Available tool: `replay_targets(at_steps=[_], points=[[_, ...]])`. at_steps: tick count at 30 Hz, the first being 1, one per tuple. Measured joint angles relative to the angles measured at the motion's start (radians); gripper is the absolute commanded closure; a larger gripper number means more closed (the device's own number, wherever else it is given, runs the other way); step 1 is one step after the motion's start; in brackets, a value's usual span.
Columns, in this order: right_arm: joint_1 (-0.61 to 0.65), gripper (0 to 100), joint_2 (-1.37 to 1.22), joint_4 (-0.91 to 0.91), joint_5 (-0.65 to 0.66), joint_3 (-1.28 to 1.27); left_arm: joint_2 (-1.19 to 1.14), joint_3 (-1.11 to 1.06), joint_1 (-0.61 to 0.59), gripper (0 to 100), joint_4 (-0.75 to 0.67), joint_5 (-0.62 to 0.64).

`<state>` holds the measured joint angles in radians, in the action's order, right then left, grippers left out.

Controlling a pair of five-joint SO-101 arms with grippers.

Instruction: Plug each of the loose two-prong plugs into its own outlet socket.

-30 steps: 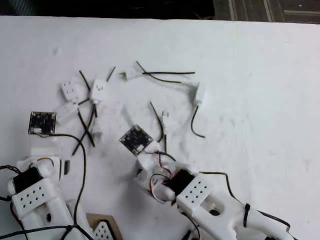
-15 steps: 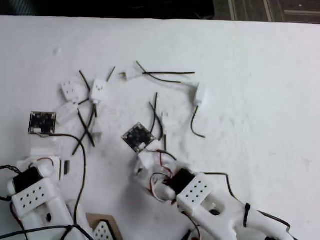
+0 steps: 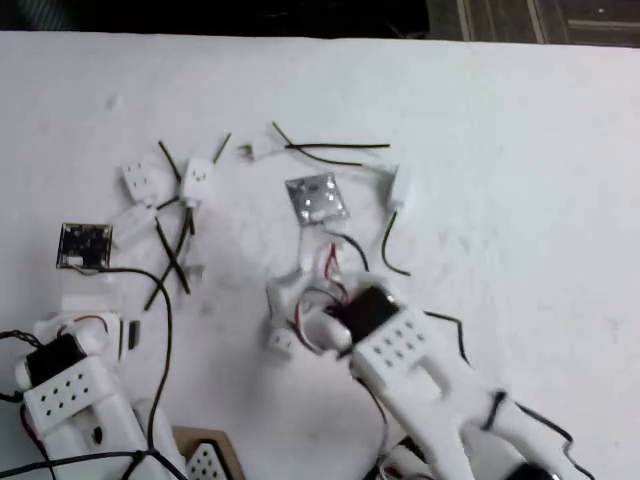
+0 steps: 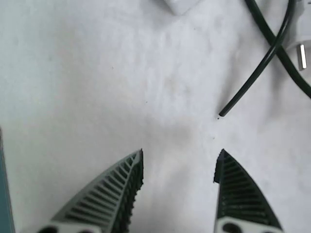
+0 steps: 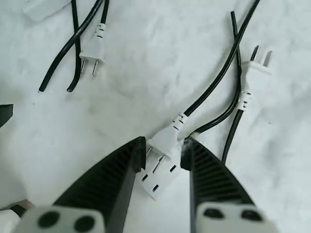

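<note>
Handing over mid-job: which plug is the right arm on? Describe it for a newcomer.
On the white table, find the right arm's two dark fingers; the plug is the white one between them, black cord trailing away. Unlike the loose plugs farther off, its prongs sit right over a small white socket.

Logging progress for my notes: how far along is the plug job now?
Done: no plug looks seated. In hand: the right end effector grips one plug, prongs bare at a socket. To do: another plug and a third plug lie loose; left end effector open.
</note>
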<state>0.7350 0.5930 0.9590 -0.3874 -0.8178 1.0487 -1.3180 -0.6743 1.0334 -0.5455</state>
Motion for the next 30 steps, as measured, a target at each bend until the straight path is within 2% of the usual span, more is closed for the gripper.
replay_targets(at_steps=[11,16,19,22,30], points=[[0.002,87.2,-0.476,0.005,-0.052,0.232,0.0,0.0,0.0,76,0.0,0.0],[-0.017,87.2,-0.626,0.081,-0.054,0.347,0.0,0.0,0.0,76,0.0,0.0],[-0.018,89.1,-0.697,0.141,-0.054,0.419,0.0,0.0,0.0,76,0.0,0.0],[-0.018,99.0,-0.75,0.178,-0.054,0.474,0.0,0.0,0.0,76,0.0,0.0],[-0.02,98.2,-0.767,0.239,-0.052,0.568,0.0,0.0,0.0,76,0.0,0.0]])
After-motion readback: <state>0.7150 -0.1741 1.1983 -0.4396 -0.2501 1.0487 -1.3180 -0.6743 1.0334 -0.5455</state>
